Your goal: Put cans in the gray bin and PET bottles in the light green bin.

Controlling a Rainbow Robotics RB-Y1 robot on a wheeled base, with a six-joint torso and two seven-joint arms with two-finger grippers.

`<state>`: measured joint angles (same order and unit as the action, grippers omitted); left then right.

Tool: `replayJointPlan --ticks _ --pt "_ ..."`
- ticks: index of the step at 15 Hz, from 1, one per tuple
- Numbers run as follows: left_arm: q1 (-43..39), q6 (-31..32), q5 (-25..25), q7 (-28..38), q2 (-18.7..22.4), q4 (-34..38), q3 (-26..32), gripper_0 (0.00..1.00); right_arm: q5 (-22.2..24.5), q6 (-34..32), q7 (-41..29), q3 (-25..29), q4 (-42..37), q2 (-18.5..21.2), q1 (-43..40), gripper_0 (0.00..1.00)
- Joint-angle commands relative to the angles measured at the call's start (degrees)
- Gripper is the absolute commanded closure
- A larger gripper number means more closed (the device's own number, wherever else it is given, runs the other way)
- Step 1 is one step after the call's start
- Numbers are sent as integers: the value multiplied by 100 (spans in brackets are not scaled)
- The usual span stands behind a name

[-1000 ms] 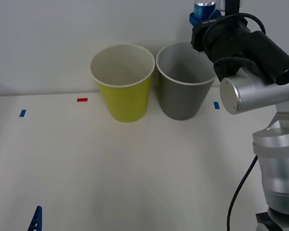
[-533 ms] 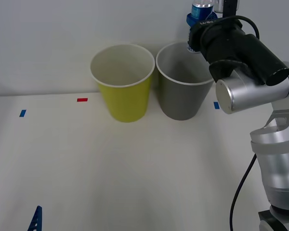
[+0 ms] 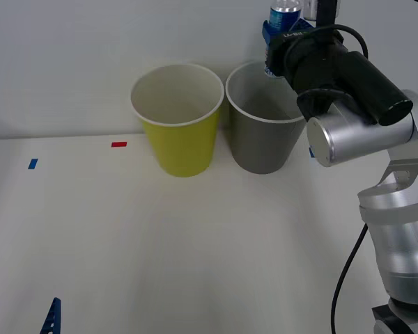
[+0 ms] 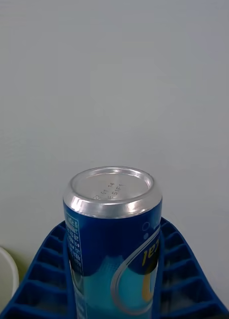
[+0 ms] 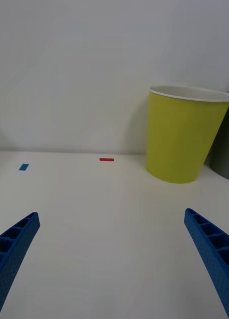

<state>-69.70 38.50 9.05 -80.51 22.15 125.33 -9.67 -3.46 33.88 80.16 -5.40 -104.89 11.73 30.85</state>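
Above the gray bin's (image 3: 265,118) far rim, the right gripper (image 3: 279,31) clamped the can (image 4: 113,239) by its sides; light, stiff, probably slippery. Left gripper (image 5: 114,259) waited low, spread wide.

I see even, soft, bright light throughout, with only faint shadows under the tall yellow-green wastebasket (image 3: 178,120) and the dark gray wastebasket (image 3: 265,122). The small blue drink can's (image 4: 113,239) silver base glints mildly. Focus looks sharp everywhere.

upside-down blue can (image 4: 113,234) above gray bin (image 3: 265,132)
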Motion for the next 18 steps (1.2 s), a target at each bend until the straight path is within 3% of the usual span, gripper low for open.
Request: replayJointPlan --ticks 1,7,11,18 --pt "0 0 0 0 0 0 0 0 206 -30 26 -67 -5 -57 0 0" --pt "0 0 0 0 0 0 0 0 548 -30 79 -128 -137 -215 -79 0" --pt "0 0 0 0 0 0 0 0 548 620 132 -102 -1473 -232 -861 0" --pt "0 0 0 0 0 0 0 0 680 629 114 39 -3028 -153 -2259 0"
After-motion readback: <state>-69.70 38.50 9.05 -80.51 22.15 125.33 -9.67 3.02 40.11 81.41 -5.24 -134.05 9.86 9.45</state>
